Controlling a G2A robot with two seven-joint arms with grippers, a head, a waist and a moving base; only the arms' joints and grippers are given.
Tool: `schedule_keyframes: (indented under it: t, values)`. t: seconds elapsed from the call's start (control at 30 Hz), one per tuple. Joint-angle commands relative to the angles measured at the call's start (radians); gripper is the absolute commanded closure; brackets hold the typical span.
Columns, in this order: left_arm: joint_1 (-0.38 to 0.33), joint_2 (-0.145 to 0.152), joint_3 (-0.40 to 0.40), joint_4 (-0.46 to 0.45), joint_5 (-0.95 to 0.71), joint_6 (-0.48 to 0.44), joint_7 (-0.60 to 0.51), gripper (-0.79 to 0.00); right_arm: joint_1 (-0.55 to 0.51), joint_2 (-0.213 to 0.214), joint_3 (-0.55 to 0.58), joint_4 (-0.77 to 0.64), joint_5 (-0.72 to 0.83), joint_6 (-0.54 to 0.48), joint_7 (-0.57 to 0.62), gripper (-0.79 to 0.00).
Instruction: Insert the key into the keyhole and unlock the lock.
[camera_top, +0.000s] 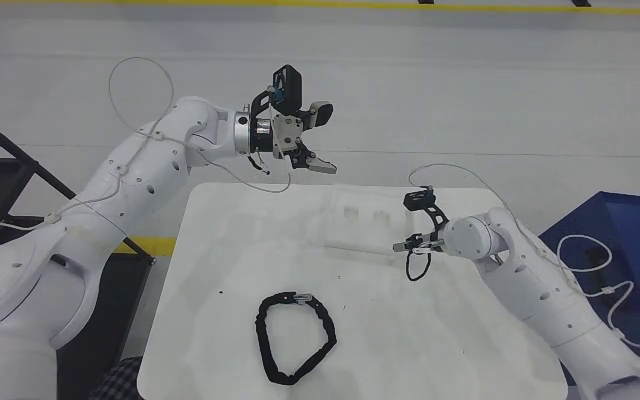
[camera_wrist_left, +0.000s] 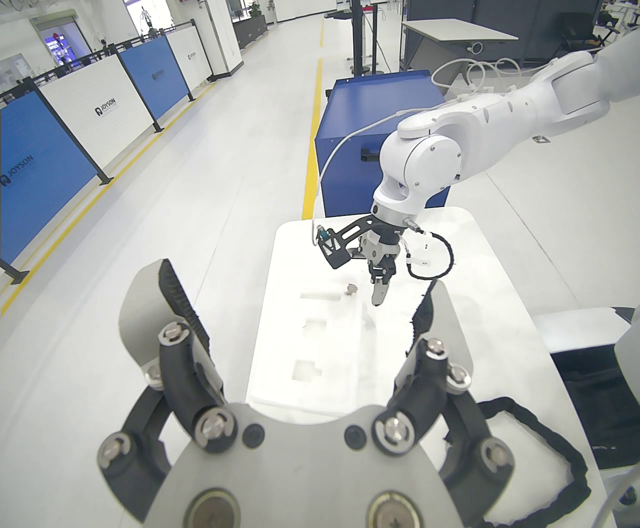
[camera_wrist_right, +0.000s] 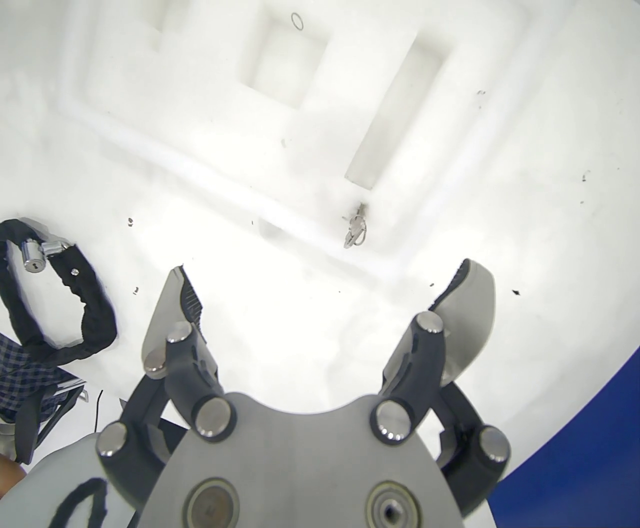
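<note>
White laminate counter (camera_top: 450, 340) with rounded corners, taken from my left. The left hand (camera_top: 322, 140) hangs in the air just past the counter's far left corner, its fingers spread wide with nothing between them. From its own wrist camera the left hand (camera_wrist_left: 300, 285) looks down the length of the counter towards the other arm.

Next comes the black fabric-sleeved chain lock (camera_top: 263, 340), a closed loop lying flat near the front edge, well apart from both hands. The top view gives me the whole loop. The right wrist view gives me one bend of the chain lock (camera_wrist_right: 95, 310) and its silver lock cylinder (camera_wrist_right: 32, 255), with the keyhole face turned towards that camera.

A white foam tray (camera_top: 345, 235) with rectangular recesses sits at the far middle of the counter. A broad stretch of counter separates it from the chain.

The small silver key (camera_wrist_right: 356, 231) on its ring lies on the foam tray (camera_wrist_right: 200, 125) beside a long slot. It sits ahead of the right hand (camera_wrist_right: 322, 272), whose fingers stand apart and hold nothing. In the left wrist view the key (camera_wrist_left: 351, 289) is just beside the right hand's (camera_wrist_left: 378, 295) lowered fingertips, not touching them.

A blue metal cabinet (camera_wrist_left: 375, 130) stands off the counter's right edge, behind the right arm.
</note>
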Motion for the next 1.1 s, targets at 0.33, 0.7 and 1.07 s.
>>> schedule_keyframes:
  t: [0.33,0.7,1.07]
  values:
    - [0.000,0.000,0.000,0.000,0.000,0.000,0.000,-0.785,0.029,-0.037,-0.043,0.081,-0.026,0.054,-0.041,-0.360]
    - [0.000,0.000,0.000,0.000,0.000,0.000,0.000,-0.785,0.043,-0.066,-0.063,0.125,-0.052,0.110,-0.060,-0.320]
    - [0.000,0.000,0.000,0.000,0.000,0.000,0.000,-0.785,0.057,-0.094,-0.081,0.176,-0.064,0.133,-0.059,-0.215]
